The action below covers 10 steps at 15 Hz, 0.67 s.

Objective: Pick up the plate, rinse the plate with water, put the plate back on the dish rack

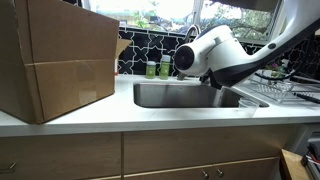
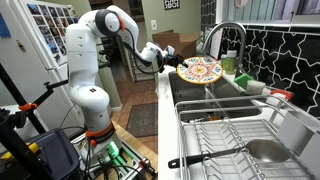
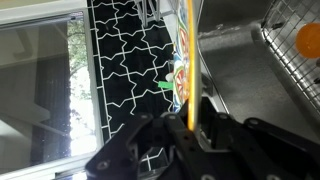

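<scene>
The plate (image 2: 200, 70) is round with a yellow rim and a colourful patterned face, not plain white. My gripper (image 2: 172, 66) is shut on its rim and holds it roughly level above the sink basin (image 2: 205, 97), near the faucet (image 2: 226, 38). In the wrist view the plate (image 3: 188, 50) is seen edge-on between the black fingers (image 3: 190, 125). The wire dish rack (image 2: 235, 135) stands beside the sink, nearer the camera; it also shows in the wrist view (image 3: 290, 70) and in an exterior view (image 1: 285, 88). In that view my arm (image 1: 215, 52) hides the plate.
A large cardboard box (image 1: 55, 55) stands on the counter beside the sink (image 1: 190, 95). Green bottles (image 2: 232, 66) stand behind the basin against the black tiled wall. The rack holds a black-handled utensil (image 2: 210, 157).
</scene>
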{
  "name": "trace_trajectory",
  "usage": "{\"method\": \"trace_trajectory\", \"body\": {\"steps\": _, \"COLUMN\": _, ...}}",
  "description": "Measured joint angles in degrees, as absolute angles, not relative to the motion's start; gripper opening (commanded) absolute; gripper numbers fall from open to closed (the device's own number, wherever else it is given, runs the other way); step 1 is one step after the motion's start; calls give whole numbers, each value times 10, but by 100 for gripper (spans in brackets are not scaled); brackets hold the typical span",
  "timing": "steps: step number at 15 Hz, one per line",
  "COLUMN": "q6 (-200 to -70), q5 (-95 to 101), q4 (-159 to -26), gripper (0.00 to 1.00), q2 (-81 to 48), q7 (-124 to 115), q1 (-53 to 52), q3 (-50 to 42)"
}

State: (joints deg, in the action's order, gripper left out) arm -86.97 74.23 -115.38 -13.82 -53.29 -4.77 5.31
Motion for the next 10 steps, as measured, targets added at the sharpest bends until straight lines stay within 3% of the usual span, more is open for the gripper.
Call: {"method": "trace_trajectory", "body": {"steps": 10, "q6": -839, "q5": 742, "q4": -1139, "gripper": 3, "q2": -156, "q7": -551, "q1": -48, "q3": 47}}
